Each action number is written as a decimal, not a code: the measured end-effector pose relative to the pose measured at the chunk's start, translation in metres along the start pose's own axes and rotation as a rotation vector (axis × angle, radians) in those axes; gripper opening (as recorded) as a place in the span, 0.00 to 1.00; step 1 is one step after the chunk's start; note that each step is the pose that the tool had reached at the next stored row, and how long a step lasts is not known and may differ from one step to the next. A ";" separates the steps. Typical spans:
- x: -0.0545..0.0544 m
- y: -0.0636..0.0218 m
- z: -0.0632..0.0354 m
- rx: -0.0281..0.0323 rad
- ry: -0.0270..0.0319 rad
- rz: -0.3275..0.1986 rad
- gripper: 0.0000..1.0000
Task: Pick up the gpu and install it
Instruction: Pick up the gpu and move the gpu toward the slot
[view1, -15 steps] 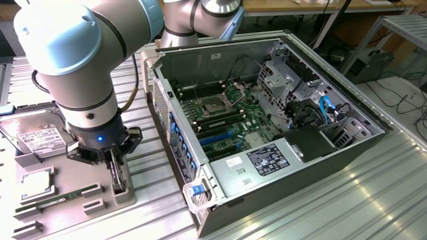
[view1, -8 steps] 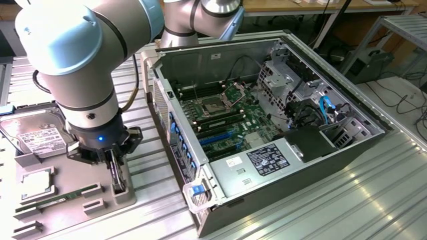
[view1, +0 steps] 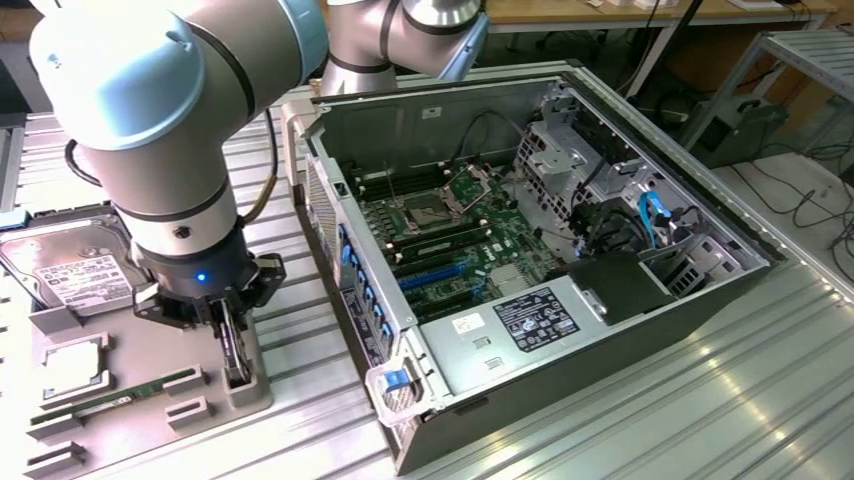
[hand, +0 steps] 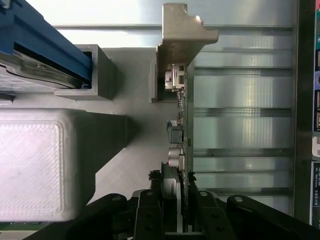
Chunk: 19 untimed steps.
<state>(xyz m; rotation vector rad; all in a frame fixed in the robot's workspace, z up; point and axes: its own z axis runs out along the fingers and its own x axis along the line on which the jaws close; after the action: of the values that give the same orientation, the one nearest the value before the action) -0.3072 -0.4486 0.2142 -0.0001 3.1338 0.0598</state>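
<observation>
Gripper (view1: 235, 338) sits low over the grey tray (view1: 134, 345) at ext. view's left, fingers (hand: 150, 205) pinching the gpu (hand: 183, 125) from both sides. Gpu stands on edge w/ its silver bracket (hand: 180, 35) at the far end from the fingers. Hard drive (view1: 67, 270) lies near on the same tray; open PC case (view1: 694, 310) is just beside it.

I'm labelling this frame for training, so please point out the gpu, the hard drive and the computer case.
gpu (hand: 177, 137): wrist view, on a component midway along the card.
hard drive (view1: 78, 272): exterior view, on its white label.
computer case (view1: 601, 385): exterior view, on its dark side wall.
</observation>
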 end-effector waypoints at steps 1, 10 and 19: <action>0.000 0.0000 -0.0019 0.0001 0.0002 0.000 0.29; 0.000 0.0010 -0.0274 0.0004 0.0006 0.001 0.29; 0.000 0.0018 -0.0471 -0.0004 0.0004 0.002 0.29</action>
<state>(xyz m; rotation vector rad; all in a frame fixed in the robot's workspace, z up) -0.3072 -0.4487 0.2614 0.0025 3.1341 0.0603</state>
